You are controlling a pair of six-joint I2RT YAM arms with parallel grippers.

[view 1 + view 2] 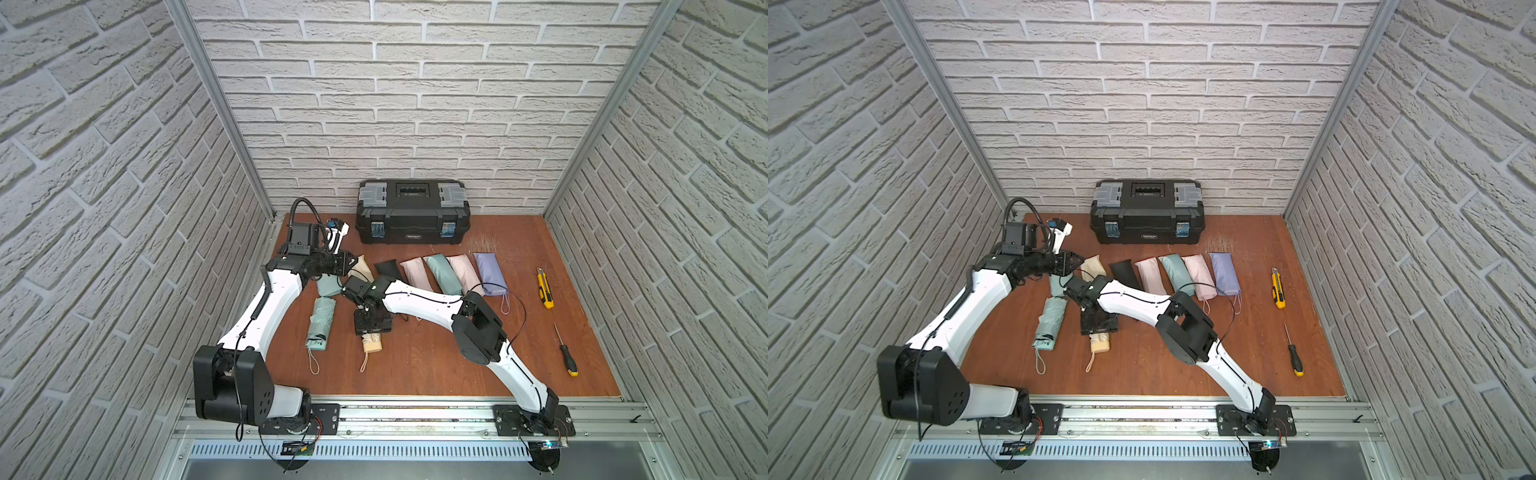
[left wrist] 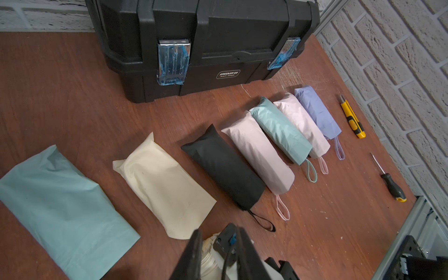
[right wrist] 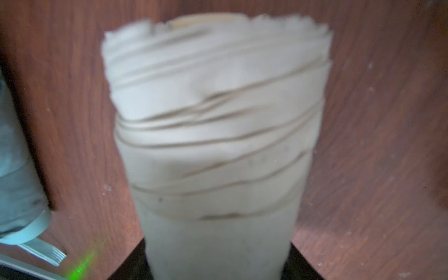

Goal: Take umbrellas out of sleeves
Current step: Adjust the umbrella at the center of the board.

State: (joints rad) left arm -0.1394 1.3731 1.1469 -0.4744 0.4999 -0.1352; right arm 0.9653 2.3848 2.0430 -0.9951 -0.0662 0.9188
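Note:
My right gripper (image 3: 218, 266) is shut on the bare cream umbrella (image 3: 218, 121), one jaw against each side; its handle (image 1: 371, 343) pokes out toward the table's front. Just left of it lies a bare mint umbrella (image 1: 321, 322). Behind them lie an empty mint sleeve (image 2: 60, 211) and an empty cream sleeve (image 2: 164, 184), both flat. My left gripper (image 2: 218, 249) hovers mostly shut by the cream sleeve's mouth, holding nothing. Still inside sleeves, in a row: black (image 2: 225, 167), pink (image 2: 259, 150), mint (image 2: 281, 131), pink (image 2: 300, 123), lavender (image 2: 317, 111).
A black toolbox (image 1: 411, 212) stands against the back wall. A yellow utility knife (image 1: 545, 289) and a screwdriver (image 1: 566, 353) lie at the right side of the wooden table. Brick walls close in on three sides.

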